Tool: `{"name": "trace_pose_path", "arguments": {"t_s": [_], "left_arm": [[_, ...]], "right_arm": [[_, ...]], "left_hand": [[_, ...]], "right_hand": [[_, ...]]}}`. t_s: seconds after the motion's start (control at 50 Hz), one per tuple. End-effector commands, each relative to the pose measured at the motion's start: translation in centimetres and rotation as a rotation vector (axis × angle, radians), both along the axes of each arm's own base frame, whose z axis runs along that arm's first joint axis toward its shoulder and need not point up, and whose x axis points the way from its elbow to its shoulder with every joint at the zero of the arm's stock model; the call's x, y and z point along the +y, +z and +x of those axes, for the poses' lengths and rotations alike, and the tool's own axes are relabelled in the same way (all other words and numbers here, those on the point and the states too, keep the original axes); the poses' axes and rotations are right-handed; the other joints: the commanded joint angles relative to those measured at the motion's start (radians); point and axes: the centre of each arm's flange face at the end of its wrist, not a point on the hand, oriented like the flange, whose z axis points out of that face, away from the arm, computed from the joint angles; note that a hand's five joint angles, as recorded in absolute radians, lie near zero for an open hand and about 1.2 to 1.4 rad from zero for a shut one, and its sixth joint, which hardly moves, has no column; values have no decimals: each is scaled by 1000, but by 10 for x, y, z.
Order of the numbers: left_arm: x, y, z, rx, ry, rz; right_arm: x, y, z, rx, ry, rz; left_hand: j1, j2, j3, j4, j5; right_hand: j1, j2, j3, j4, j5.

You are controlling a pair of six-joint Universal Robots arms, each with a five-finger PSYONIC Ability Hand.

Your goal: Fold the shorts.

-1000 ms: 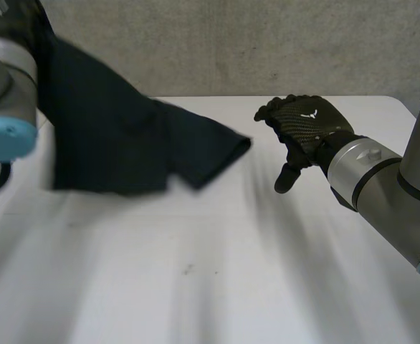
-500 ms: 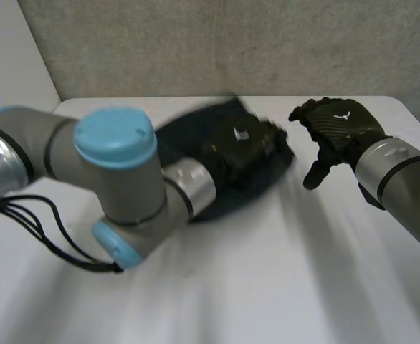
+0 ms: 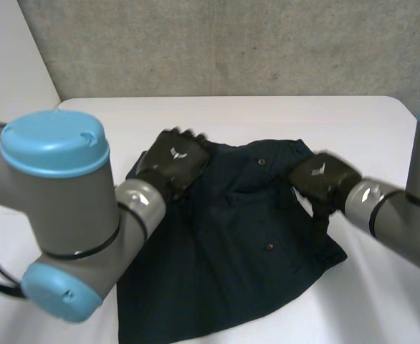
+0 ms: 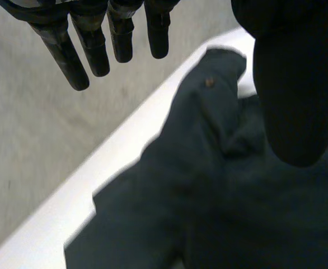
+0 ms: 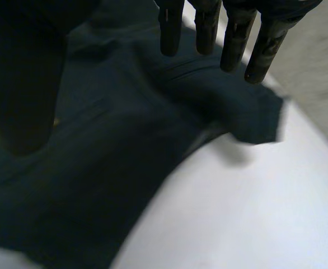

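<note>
Dark navy shorts [image 3: 246, 236] lie spread and rumpled on the white table [image 3: 267, 118], small buttons showing on top. My left hand [image 3: 173, 161] hovers over their far left part. In the left wrist view its fingers [image 4: 69, 50] are straight, the thumb stands apart, and the shorts [image 4: 209, 185] lie below with nothing gripped. My right hand [image 3: 323, 179] is at the shorts' right edge. In the right wrist view its fingers [image 5: 237, 33] hang straight above the cloth [image 5: 108, 145], holding nothing.
A grey wall [image 3: 231, 43] rises behind the table's far edge. My left arm [image 3: 59, 215] fills the near left. Bare white tabletop [image 5: 253, 213] lies to the right of the shorts.
The left hand swung the hanging shorts from the left to the middle, let them go and opened. They now lie flat. The right hand came down to their right edge.
</note>
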Motion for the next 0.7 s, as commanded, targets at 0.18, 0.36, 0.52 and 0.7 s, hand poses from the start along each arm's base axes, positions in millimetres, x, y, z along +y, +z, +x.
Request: {"name": "trace_pose_path", "arguments": {"t_s": [0.18,0.36,0.52,0.7], "left_arm": [[78,-40,65,-68,115,245],[112,-69,78,-137,101,324],[114,-83,79,-163,128,312],[109,-100,74,-180,159,288]], "right_arm": [[24,-55,-36,91,93,-14],[5,-77,-45,86,50,-63],[0,-75,-45,60,30,-75],[0,-72,-43,-15,-14,-34]], "left_hand": [[62,69,58,67,71],[111,119,107,116,121],[308,315,304,313,318],[329,336,325,334,338]], "right_hand": [[93,76,86,62,51],[615,597,607,584,572],[1190,1173,1183,1159,1148],[1190,1173,1183,1159,1148]]}}
